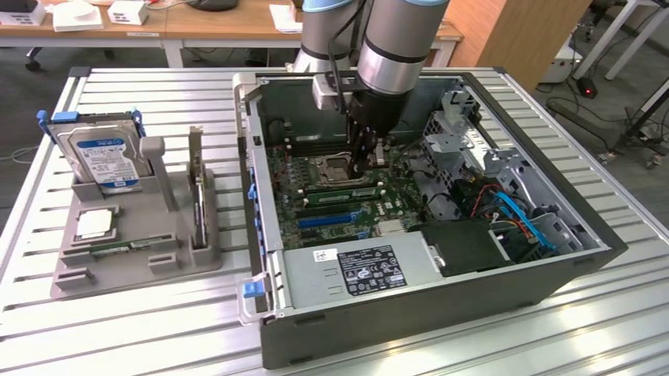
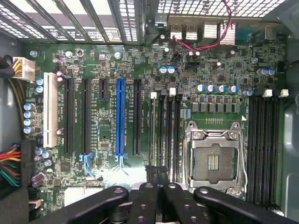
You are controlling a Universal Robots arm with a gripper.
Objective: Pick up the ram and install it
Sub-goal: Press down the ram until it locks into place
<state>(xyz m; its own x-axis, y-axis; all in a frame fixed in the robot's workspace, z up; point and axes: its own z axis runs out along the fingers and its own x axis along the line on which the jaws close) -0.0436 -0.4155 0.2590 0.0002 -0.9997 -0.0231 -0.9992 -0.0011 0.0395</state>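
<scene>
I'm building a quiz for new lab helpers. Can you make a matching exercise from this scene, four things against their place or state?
Things:
1. hard drive
2. claw
3. processor socket
4. long blue slot

Place or state:
A. between black slots on the board
B. shut, inside the computer case
C. standing in the grey holder, outside the case
D. empty, bare contacts showing

Pairs: 1-C, 2-B, 3-D, 4-A
</scene>
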